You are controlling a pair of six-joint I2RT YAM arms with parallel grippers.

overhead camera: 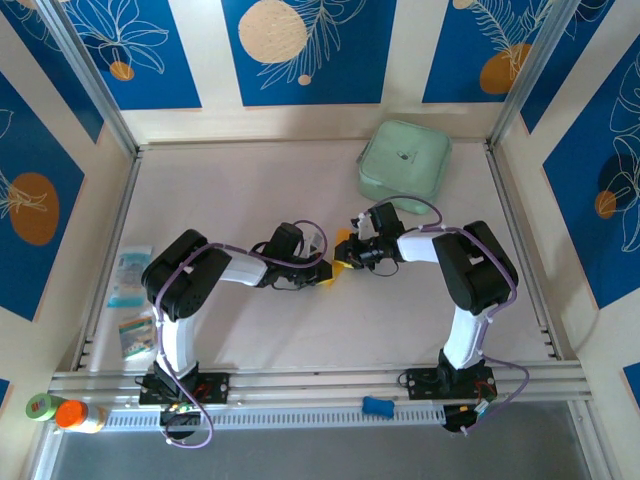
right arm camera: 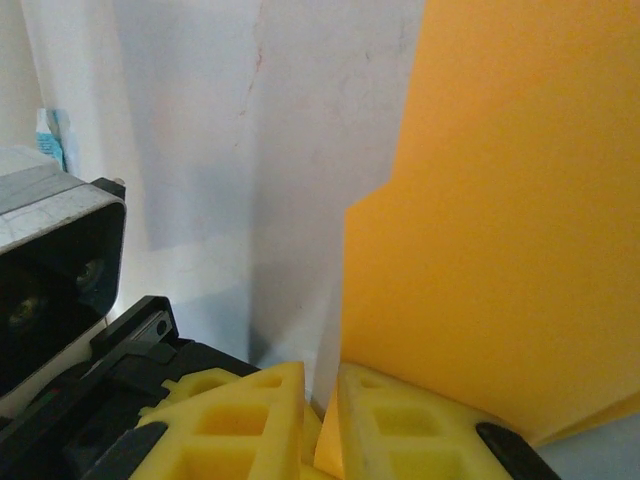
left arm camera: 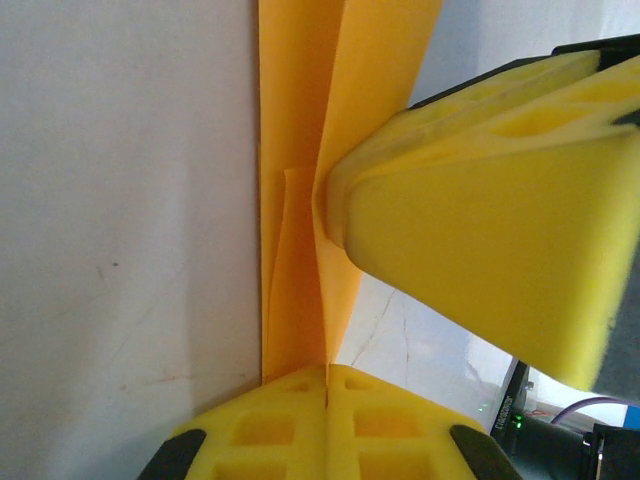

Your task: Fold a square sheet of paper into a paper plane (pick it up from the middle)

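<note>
While left gripper (left arm camera: 327, 385) pinches the creased paper (left arm camera: 300, 150), with right gripper part open at it, near the mint-green case (overhead camera: 405, 160), a fold seems underway; next prob. needs firm pressing.

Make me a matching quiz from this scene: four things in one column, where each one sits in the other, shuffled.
1 orange paper
2 mint-green case
3 printed packets
4 blue object

A on the near rail
B far right of the table
C pinched in left gripper
D table's left edge

Pairs: 1-C, 2-B, 3-D, 4-A
</note>
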